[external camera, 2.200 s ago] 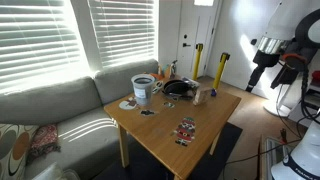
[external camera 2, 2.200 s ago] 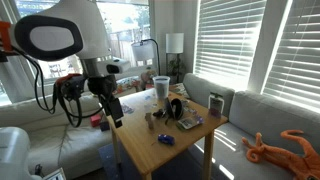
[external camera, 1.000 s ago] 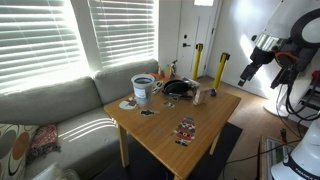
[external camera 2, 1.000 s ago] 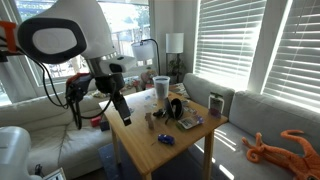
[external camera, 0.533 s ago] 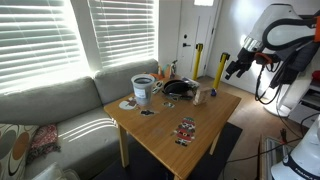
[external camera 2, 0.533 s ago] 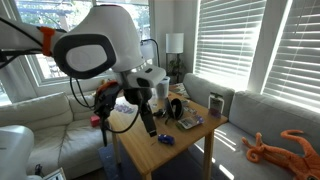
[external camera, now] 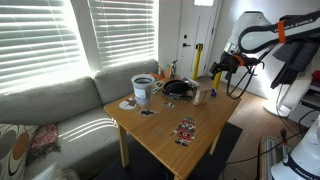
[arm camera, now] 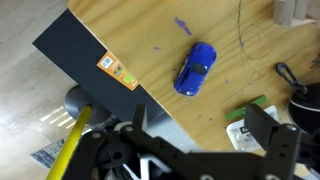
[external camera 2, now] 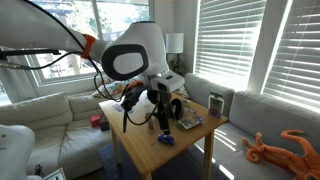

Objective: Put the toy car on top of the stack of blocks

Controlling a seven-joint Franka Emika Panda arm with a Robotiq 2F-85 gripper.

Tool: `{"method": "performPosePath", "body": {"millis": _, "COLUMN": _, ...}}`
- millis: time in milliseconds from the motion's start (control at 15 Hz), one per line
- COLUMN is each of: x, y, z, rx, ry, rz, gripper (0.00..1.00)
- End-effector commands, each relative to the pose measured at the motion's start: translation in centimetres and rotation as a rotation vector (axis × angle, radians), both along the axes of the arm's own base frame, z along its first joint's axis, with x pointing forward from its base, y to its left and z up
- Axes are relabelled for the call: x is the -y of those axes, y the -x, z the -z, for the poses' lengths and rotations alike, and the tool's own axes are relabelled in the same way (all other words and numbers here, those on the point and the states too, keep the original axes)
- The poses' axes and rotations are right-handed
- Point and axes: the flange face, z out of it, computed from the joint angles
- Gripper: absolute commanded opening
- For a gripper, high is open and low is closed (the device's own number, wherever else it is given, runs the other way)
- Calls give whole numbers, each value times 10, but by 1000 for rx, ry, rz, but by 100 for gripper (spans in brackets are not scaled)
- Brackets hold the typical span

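The toy car [arm camera: 196, 68] is small and blue and lies on the wooden table [arm camera: 130, 30] near its corner edge; it also shows in both exterior views [external camera: 211, 93] [external camera 2: 166, 139]. The stack of blocks [external camera: 197, 96] is a short pale tan column next to the black pan [external camera: 178, 88]; its base shows at the top right of the wrist view [arm camera: 295, 10]. My gripper [arm camera: 200, 135] hangs open and empty above the table corner, just short of the car. It also shows in both exterior views [external camera: 216, 77] [external camera 2: 162, 122].
A grey-and-white bucket [external camera: 143, 90] stands at the table's far end. A green strip [arm camera: 245, 108] and a packet [arm camera: 245, 128] lie close to the car. A card packet [external camera: 186, 130] lies mid-table. A yellow post [arm camera: 72, 135] stands on the floor below the table edge.
The arm has swung in from well off the table to above the table corner by the toy car. The gripper stays open. Nothing on the table has moved.
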Motion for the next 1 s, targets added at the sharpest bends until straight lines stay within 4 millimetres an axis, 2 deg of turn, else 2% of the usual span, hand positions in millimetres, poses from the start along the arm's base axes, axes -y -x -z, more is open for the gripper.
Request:
{"method": "performPosePath", "body": {"millis": 0, "x": -3, "y": -4, "z": 3, "rx": -17, "ry": -7, "rz": 13, "gripper": 100}}
{"method": "performPosePath", "body": {"millis": 200, "x": -4, "y": -7, "z": 5, "rx": -40, "ry": -16, "rz": 21, "gripper": 100}}
{"method": "performPosePath", "body": {"millis": 600, "x": -9, "y": -13, "z": 39, "rx": 41, "ry": -48, "rz": 377, "gripper": 100}}
{"method": "performPosePath", "body": {"millis": 800, "x": -10, "y": -15, "z": 55, "rx": 43, "ry": -43, "rz": 468, "gripper": 100}}
{"method": "performPosePath", "body": {"millis": 933, "x": -10, "y": -16, "z": 63, "rx": 29, "ry": -48, "rz": 505, "gripper": 88}}
